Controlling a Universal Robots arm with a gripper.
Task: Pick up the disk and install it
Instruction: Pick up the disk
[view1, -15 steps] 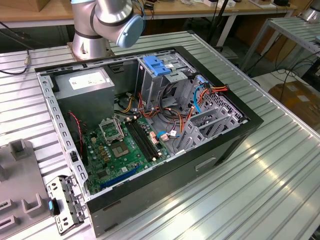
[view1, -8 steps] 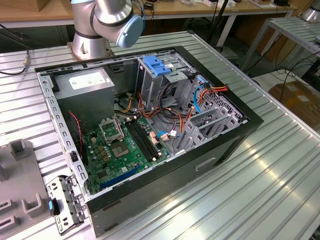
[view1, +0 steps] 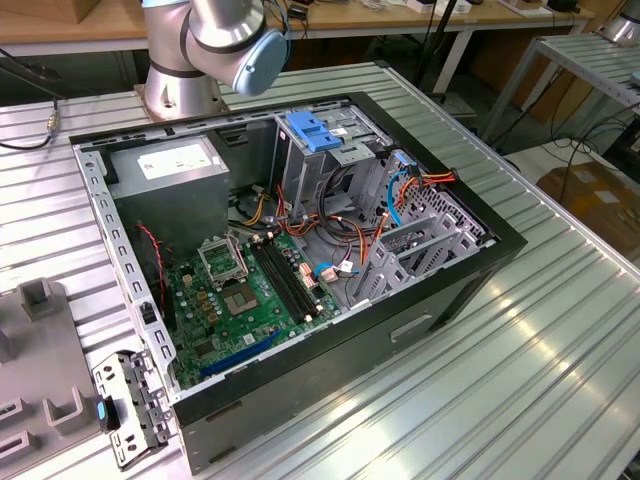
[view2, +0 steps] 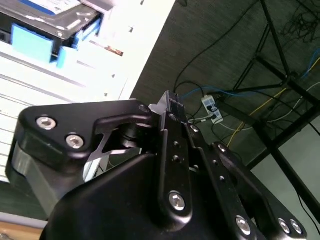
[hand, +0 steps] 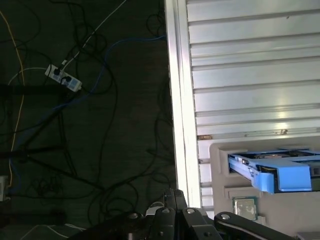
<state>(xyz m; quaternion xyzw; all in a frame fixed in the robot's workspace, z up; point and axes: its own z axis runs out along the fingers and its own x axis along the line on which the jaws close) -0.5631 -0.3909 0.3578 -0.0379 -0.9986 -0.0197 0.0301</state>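
**Disk in its holder, gripper off past the worktop's edge**

Exterior view: the open computer case (view1: 400, 330) lies on the ribbed worktop (view1: 540, 360). Its light-blue latch plate (view1: 308, 130) sits at the drive cage. The arm (view1: 215, 40) rises from its base beyond the case.

Second wrist view: the black gripper (view2: 165, 165) is close to the camera. The disk (view2: 50, 20) lies beyond it on the worktop, well apart from it, blue rails showing. The gripper is shut, and I judge it holds nothing.

First wrist view: the disk (hand: 272, 172) rests in a grey holder (hand: 220, 165) near the worktop's edge, with 1 small chip (hand: 245, 205) just beside it. Its long axis seems to run along the ribs, blue end toward that edge. The gripper hangs over the cable-strewn floor (hand: 75, 125), so the disk lies off to its side, not beneath it. The pick-up is not yet done.
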